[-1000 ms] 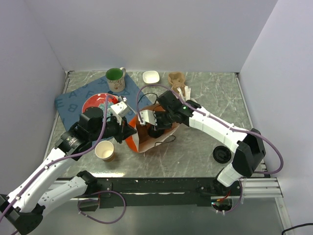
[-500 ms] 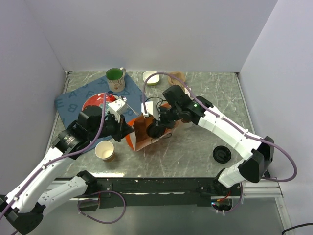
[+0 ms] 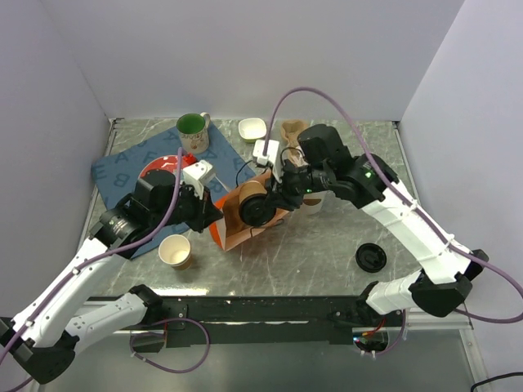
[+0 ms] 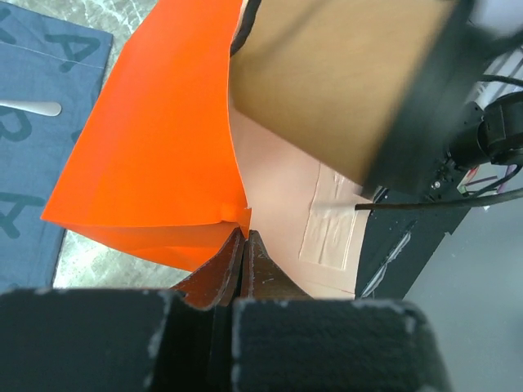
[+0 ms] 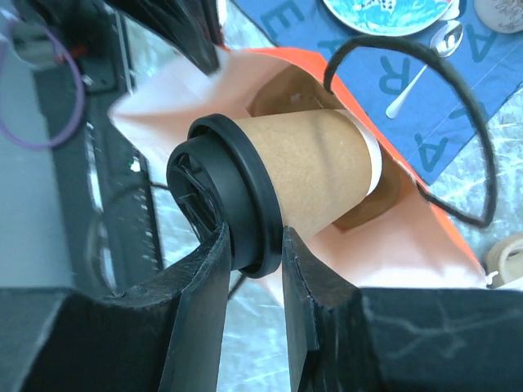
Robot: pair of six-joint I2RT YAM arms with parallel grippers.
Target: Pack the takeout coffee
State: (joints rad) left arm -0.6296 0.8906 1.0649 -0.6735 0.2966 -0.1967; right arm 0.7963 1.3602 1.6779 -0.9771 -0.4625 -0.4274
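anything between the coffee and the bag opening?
Nothing visible. Right gripper holds the takeout coffee by its lid, base at the open mouth of the orange bag; left gripper pinches the bag's edge. The black handle loops off to the side, not across.

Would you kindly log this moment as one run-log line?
left hand: shut on bag edge | right hand: shut on coffee at lid | coffee: sideways, base toward bag mouth

The takeout coffee (image 5: pixel 310 175) was brown with a black lid. The bag (image 4: pixel 155 122) was orange outside, pale pink within. The mat (image 3: pixel 114 171) was blue with darker letters, the tabletop (image 3: pixel 327 245) grey-green marbled, the mug (image 3: pixel 194 135) green inside.
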